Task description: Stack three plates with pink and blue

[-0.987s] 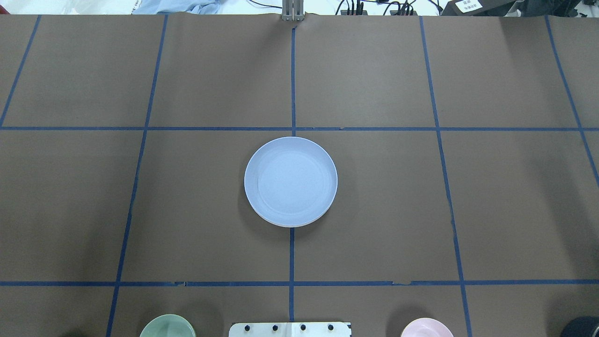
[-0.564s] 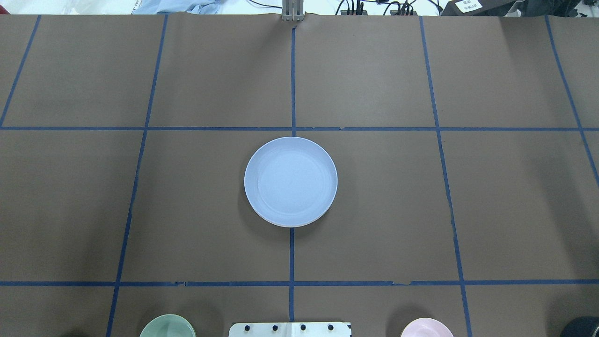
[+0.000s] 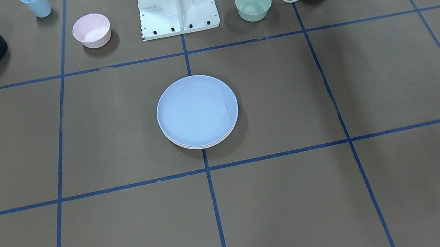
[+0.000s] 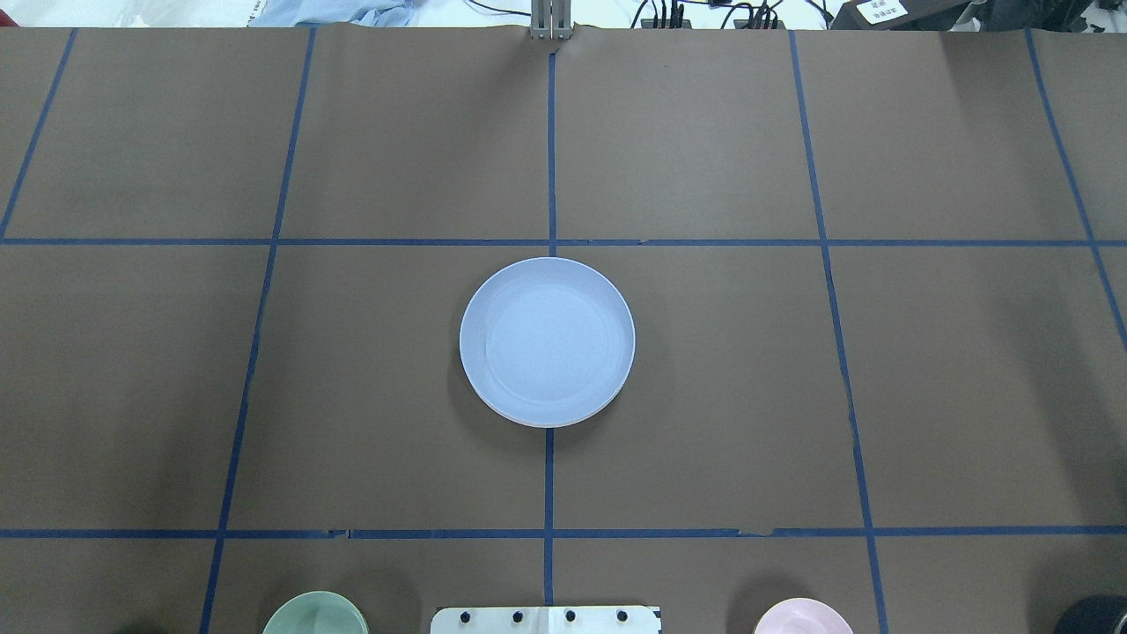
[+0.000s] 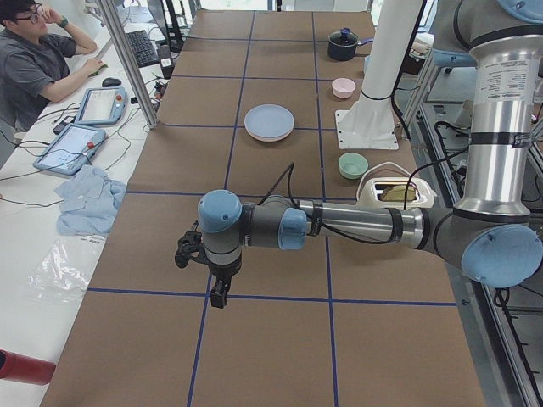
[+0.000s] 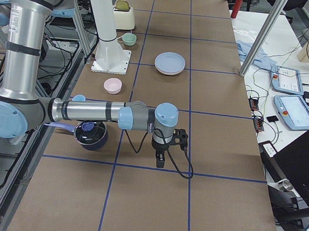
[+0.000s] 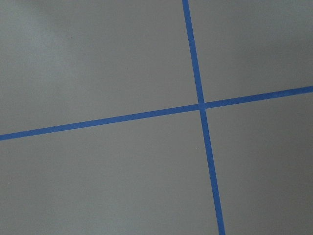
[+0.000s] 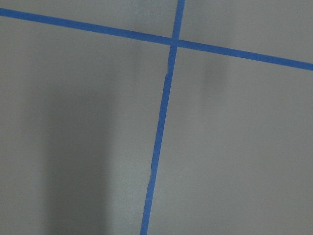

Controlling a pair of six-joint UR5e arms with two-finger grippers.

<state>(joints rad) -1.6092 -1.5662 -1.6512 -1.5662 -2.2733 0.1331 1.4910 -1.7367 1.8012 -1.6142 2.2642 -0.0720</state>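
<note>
One stack sat at the middle of the table in the front-facing view: the blue plate point(image 3: 197, 108) lay on top, with paler rims point(image 3: 204, 145) peeping out beneath on the operators' side (pinkish, I judged, though I could not count the layers). The pink bowl point(image 3: 91, 30) and the mint bowl point(image 3: 253, 4) stood well apart from it, by the robot's base.

Overhead, the blue plate point(image 4: 547, 341) hid nearly everything under it, so this view alone could not confirm a stack; no arm showed in it.

From the left end, the left gripper point(image 5: 219, 297) hung over bare table, far from the plates point(image 5: 269, 122); whether its jaws were parted I could not tell. From the right end, the same held for the right gripper point(image 6: 160, 161); the pot point(image 6: 91, 134) sat near that arm.

Both wrist cameras showed only brown cover and crossing blue tape point(image 7: 200, 105); no fingers and nothing held appeared.

The stacking looked done; the danger I judged was a returning arm clipping a rim, since smooth, shallow plates would slide out of line.
</note>
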